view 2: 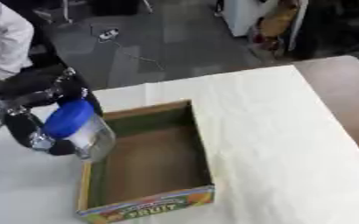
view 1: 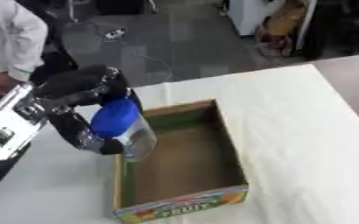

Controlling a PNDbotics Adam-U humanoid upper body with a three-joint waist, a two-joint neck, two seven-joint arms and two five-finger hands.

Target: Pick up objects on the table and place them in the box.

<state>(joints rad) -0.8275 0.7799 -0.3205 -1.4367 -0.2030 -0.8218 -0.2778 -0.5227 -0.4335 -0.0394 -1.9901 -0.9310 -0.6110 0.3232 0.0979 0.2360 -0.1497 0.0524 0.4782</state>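
Currently the left hand (view 1: pixel 79 109) grasps a clear jar with a blue lid (view 1: pixel 121 127), tilted, held over the cardboard box's (view 1: pixel 232 148) left wall; the open box interior lies just to its right.

One hand (view 1: pixel 75 103) shows, the robot's left, and it is the only robot hand in either view. One jar (view 1: pixel 129 129) is in it: a clear container with a single blue lid (view 1: pixel 115 116), the fingers curled round it. One box (view 1: pixel 213 199) stands just beside and below the hand, on its right: an open cardboard tray with one printed, coloured front wall, and no item can be seen inside it. One desk (view 1: pixel 305 131) carries the box, covered by one pale cloth. Apart from the held jar, no other loose item can be counted around the hand.
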